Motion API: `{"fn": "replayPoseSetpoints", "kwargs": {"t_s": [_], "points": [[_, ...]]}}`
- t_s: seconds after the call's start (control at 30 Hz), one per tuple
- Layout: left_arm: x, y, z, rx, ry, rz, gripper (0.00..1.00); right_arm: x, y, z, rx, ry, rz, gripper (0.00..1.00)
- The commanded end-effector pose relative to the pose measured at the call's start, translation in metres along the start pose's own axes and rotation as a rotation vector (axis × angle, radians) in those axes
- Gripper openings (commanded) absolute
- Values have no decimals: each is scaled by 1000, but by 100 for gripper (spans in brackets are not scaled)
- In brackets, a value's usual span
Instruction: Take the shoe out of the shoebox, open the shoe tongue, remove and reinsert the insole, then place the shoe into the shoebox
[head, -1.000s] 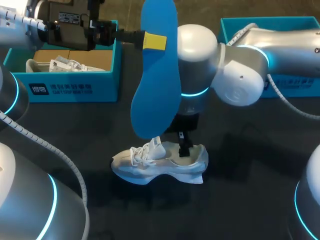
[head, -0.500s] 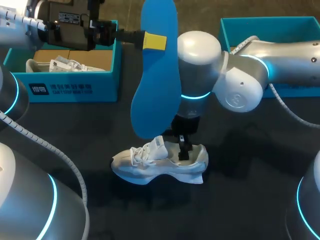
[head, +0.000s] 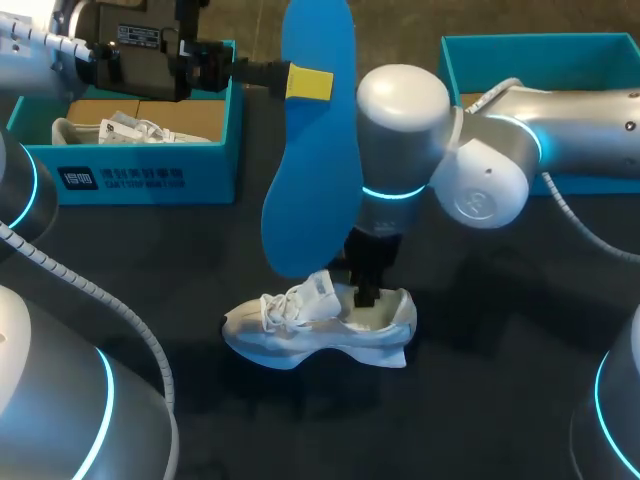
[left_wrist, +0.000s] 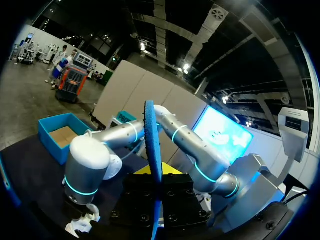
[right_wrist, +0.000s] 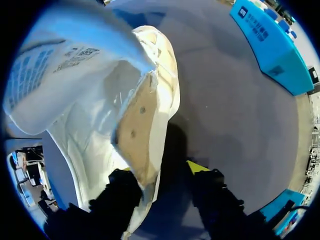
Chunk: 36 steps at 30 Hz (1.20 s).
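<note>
- Near the lower middle of the head view, the white shoe (head: 300, 335) lies on the dark bench (head: 480, 400), well apart from the shoebox (head: 150, 170) at upper left and the other blue box (head: 540, 50) at upper right.
- Right tool (head: 367, 292) stands astride the shoe's side wall, fingers apart, with a gap beside the outer finger (right_wrist: 212, 192).
- Left tool (head: 308, 83), at upper middle, grips the upright blue insole (head: 310, 200); its lower tip is near the tongue.

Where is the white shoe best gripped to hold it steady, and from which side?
Grip the side of the collar, coming down from above, one finger inside the opening and one outside. The white shoe stands upright on its sole with its mouth facing up, and that rim is a thin wall, probably easy to pinch.
</note>
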<state>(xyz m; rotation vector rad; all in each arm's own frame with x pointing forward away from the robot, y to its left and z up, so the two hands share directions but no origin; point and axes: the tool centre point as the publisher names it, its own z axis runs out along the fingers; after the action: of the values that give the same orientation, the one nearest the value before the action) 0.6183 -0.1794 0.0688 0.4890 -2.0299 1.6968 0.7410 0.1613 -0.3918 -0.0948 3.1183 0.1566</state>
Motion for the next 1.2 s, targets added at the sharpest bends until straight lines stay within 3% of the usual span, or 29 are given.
{"fn": "replayPoseSetpoints", "kwargs": {"t_s": [0.03,0.07,0.3,0.77,1.2], "points": [[-1,-1,1,-3,1,0,0,2,-3,-5,1,-15,9,20],[-1,-1,1,-3,1,0,0,2,-3,-5,1,-16,10,0],[-1,-1,1,-3,1,0,0,6,-5,-3,-10,-13,25,0],[-1,-1,1,-3,1,0,0,25,-12,-48,-16,-33,80,0],[-1,-1,1,-3,1,0,0,30,-15,-63,-4,-5,55,0]]}}
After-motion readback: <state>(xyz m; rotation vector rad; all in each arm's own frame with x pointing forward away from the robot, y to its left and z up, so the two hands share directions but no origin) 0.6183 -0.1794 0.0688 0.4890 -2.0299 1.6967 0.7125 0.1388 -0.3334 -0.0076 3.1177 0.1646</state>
